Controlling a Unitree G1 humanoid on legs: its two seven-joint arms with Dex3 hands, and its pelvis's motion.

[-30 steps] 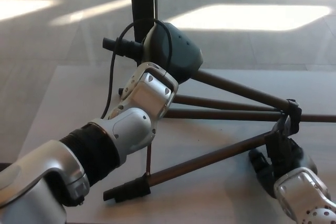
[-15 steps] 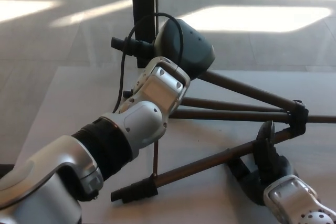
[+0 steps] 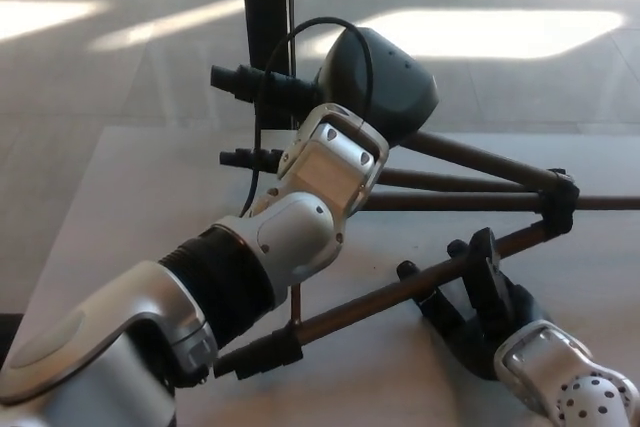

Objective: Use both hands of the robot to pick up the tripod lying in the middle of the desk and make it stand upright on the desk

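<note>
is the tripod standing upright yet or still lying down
Not upright: the tripod is tilted, its legs running nearly flat across the desk, head end raised.

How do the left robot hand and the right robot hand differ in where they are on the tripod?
The left robot hand is raised at the foot ends of the tripod's legs. The right robot hand is low near the desk, under the nearest leg. Both hands are black.

Brown tripod (image 3: 470,182) lies on its side (legs splayed), head raised off the desk.
</note>
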